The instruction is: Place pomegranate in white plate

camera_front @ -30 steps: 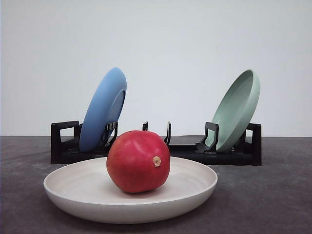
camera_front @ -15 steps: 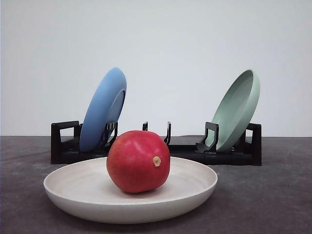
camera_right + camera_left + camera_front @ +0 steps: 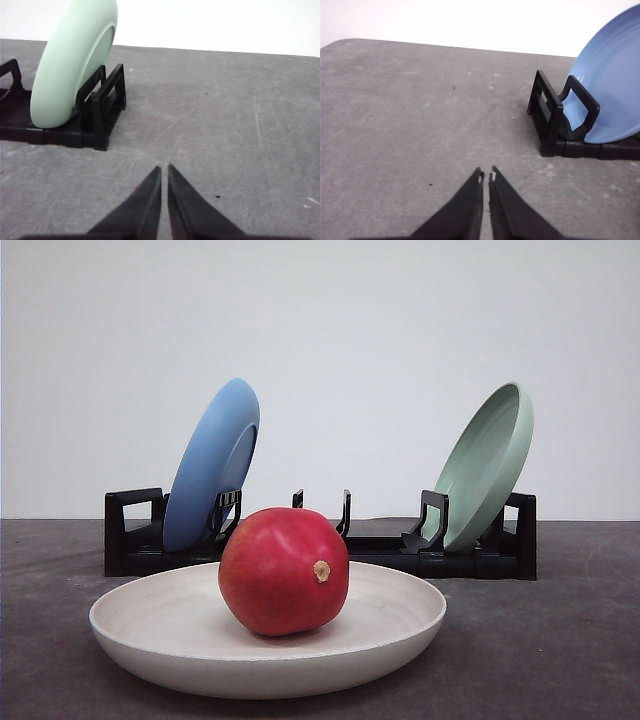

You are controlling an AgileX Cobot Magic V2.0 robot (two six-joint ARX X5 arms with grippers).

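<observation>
Black fingers of your left gripper (image 3: 486, 176) and right gripper (image 3: 164, 169) are pressed together on nothing, each low over bare grey worktop (image 3: 560, 640) beside the rack (image 3: 470, 558). Your pomegranate (image 3: 284, 571) sits mid white plate (image 3: 400, 635) near the front edge: task looks done. Nothing has shifted since a second ago.

Staged lab or test setup is indicated, not lived-in kitchen: bare grey counter (image 3: 560, 640) set against plain white wall (image 3: 380, 340). Only few props are laid out — black dish rack (image 3: 380, 555), blue plate (image 3: 212, 465), pale green plate (image 3: 487, 465).
</observation>
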